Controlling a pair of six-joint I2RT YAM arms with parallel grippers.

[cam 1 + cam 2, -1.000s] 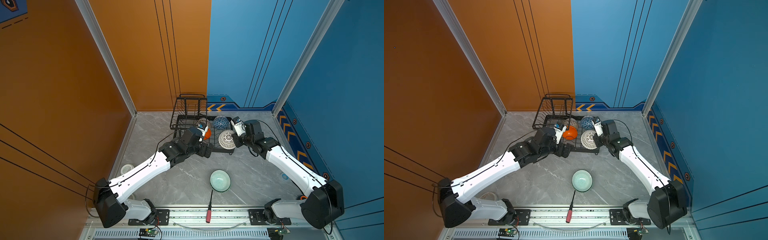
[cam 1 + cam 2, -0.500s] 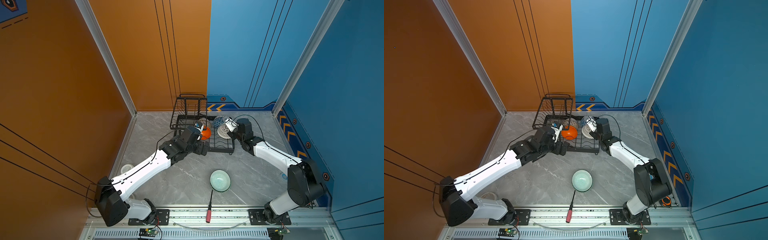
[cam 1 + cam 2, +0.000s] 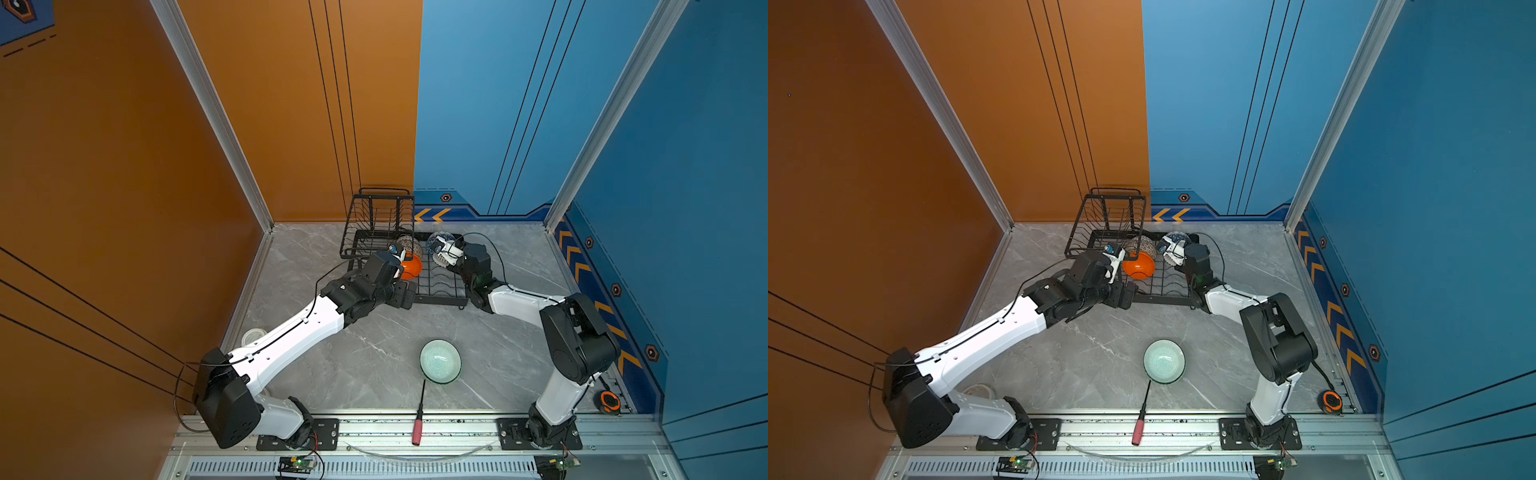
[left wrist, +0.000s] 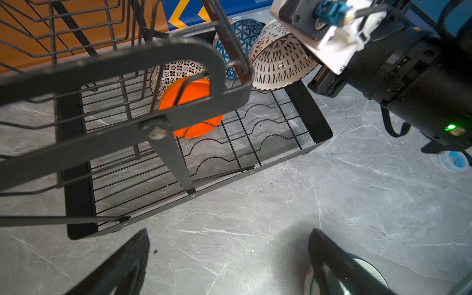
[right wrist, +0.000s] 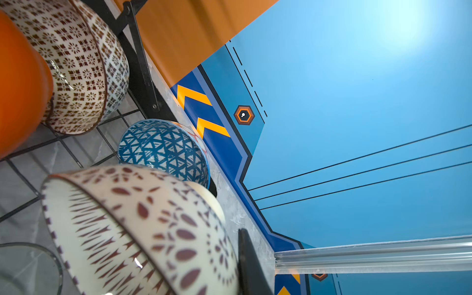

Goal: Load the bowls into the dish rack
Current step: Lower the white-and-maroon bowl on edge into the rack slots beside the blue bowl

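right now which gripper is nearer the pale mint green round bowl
Left. The left gripper hangs open at the front of the black wire dish rack, beyond the mint bowl; the right gripper is farther back over the rack, shut on a brown-patterned white bowl.

My right wrist camera shows only one dark finger (image 5: 249, 263) of the right hand (image 3: 448, 254); the lattice bowl (image 5: 143, 229) it grips is close and cut off. Beyond my left hand (image 4: 229, 231), a finger hides most of the mint bowl (image 4: 371, 270).
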